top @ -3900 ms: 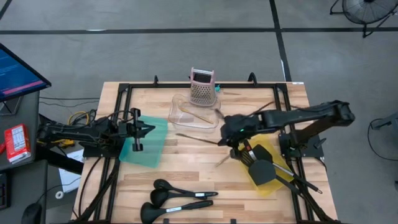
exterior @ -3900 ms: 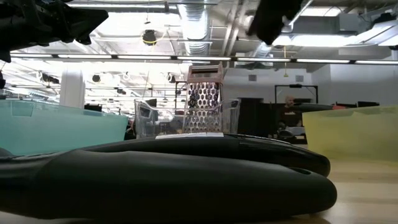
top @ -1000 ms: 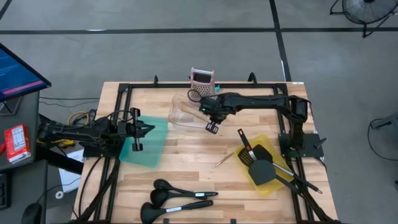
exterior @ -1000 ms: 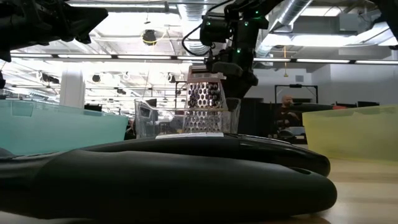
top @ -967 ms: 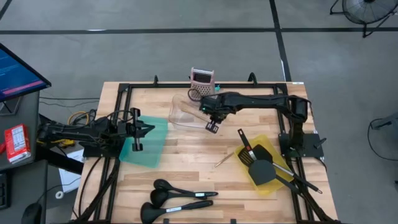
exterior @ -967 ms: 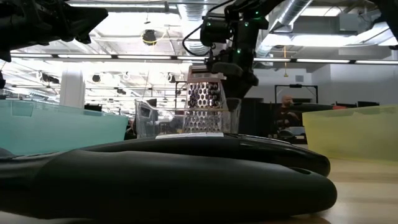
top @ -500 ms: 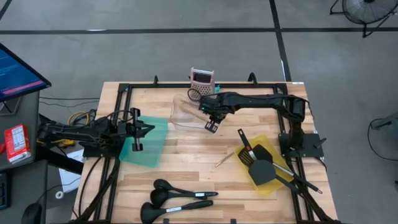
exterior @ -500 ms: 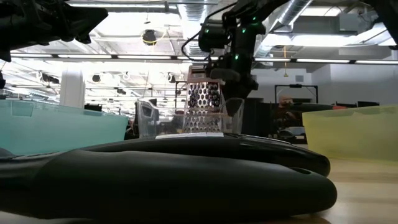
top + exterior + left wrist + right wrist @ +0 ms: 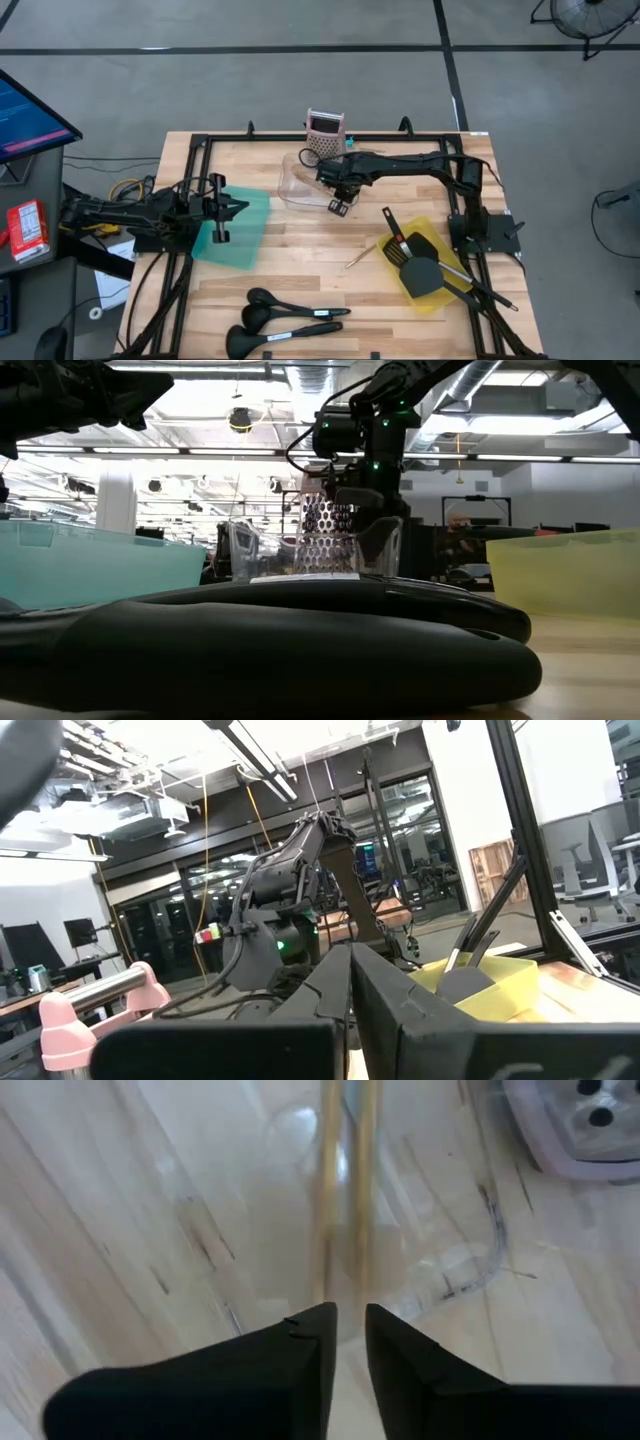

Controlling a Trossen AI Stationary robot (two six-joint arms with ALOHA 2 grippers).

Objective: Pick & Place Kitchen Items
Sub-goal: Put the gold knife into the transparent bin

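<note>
Two thin pale sticks (image 9: 343, 1190) lie side by side inside the clear container (image 9: 300, 181); only the right wrist view shows them plainly, just ahead of the right claw (image 9: 343, 1328), whose fingers stand almost together with a thin gap and nothing between them. From above, that right claw (image 9: 339, 194) hangs over the container's near-right edge, with the pink grater (image 9: 325, 137) just behind the container. The low view adds that the claw (image 9: 352, 500) sits above the container's rim, in front of the grater.

A third stick (image 9: 360, 257) lies alone on the bare surface (image 9: 300, 275), between the container and the yellow bin (image 9: 424, 266). That bin holds black turners and spatulas (image 9: 415, 262), one with a red-marked handle; their number I cannot tell. Three black ladles (image 9: 285, 318) lie near the front edge, which fill the low view as dark bulk.

The left claw (image 9: 220, 208) waits above the teal bin (image 9: 234, 226); its fingers are closed. The left wrist view shows the right arm far off, beside the yellow bin.
</note>
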